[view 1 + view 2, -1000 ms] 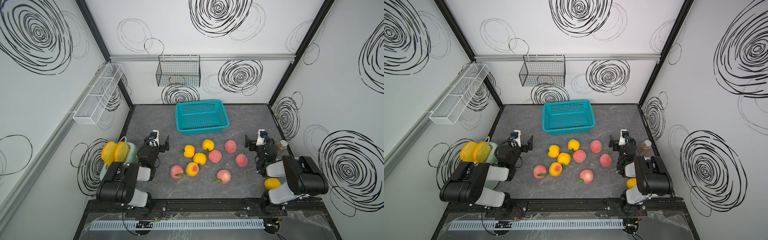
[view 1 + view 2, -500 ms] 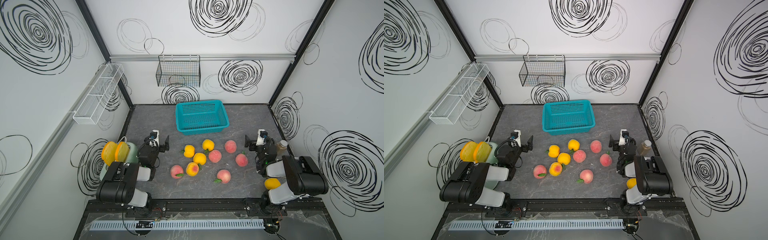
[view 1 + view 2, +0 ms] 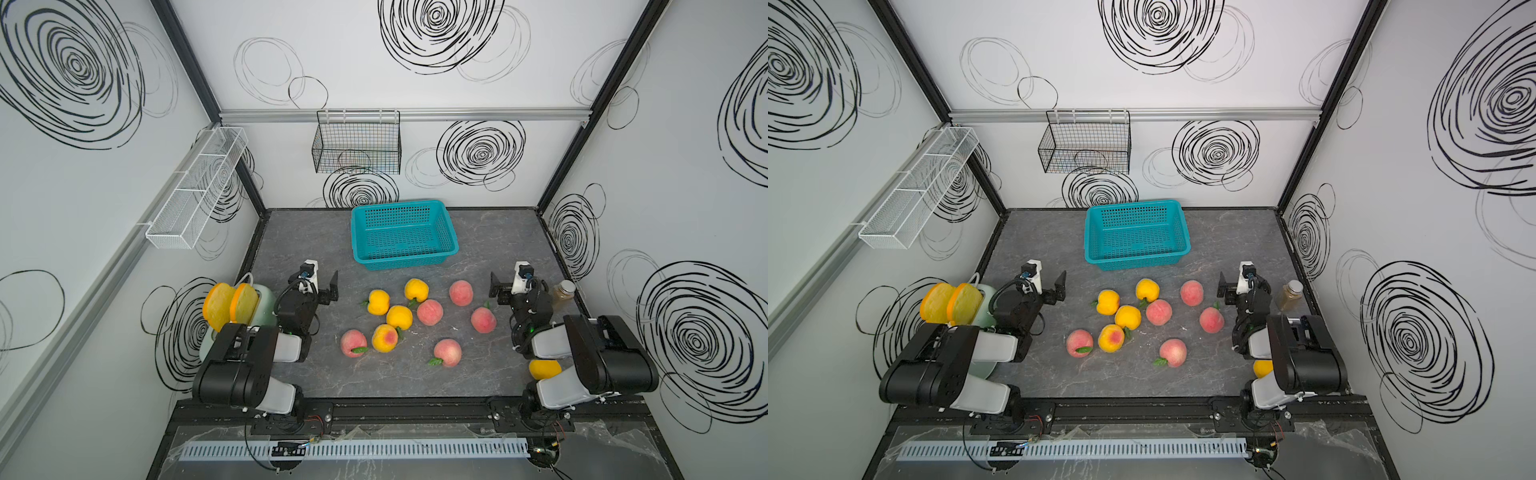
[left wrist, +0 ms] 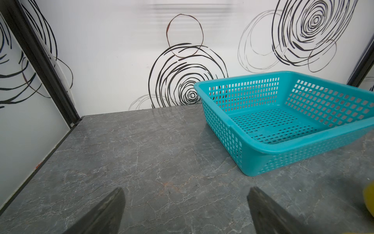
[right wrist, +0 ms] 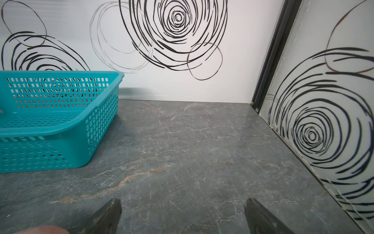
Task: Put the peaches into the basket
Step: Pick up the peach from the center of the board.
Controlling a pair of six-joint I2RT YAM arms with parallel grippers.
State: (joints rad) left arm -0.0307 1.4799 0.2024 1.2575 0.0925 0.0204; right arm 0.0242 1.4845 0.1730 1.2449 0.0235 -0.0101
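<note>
Peaches [image 3: 429, 312] are lying scattered mid-frame on the worktop [image 3: 503, 245], just below the empty teal basket [image 3: 402, 260]. Left jaws and right jaws are flanking the cluster, gaping wide and gripping nothing, likely readying a first pick.

Nine peaches [image 3: 1128, 317] lie scattered at centre frame on the grey table [image 3: 1225, 232], five pink and four yellow-orange, every one outside the teal basket [image 3: 1142, 262] just above them, while another yellow peach [image 3: 1261, 368] peeks out from under the right arm [image 3: 1304, 361] at lower right. The left gripper [image 3: 1045, 287] and right gripper [image 3: 1241, 291] flank the fruit, each spread wide and touching nothing. Higher up, a black wire basket [image 3: 1086, 145] hangs on the back wall and a white mesh rack [image 3: 921, 187] runs along the left one.
</note>
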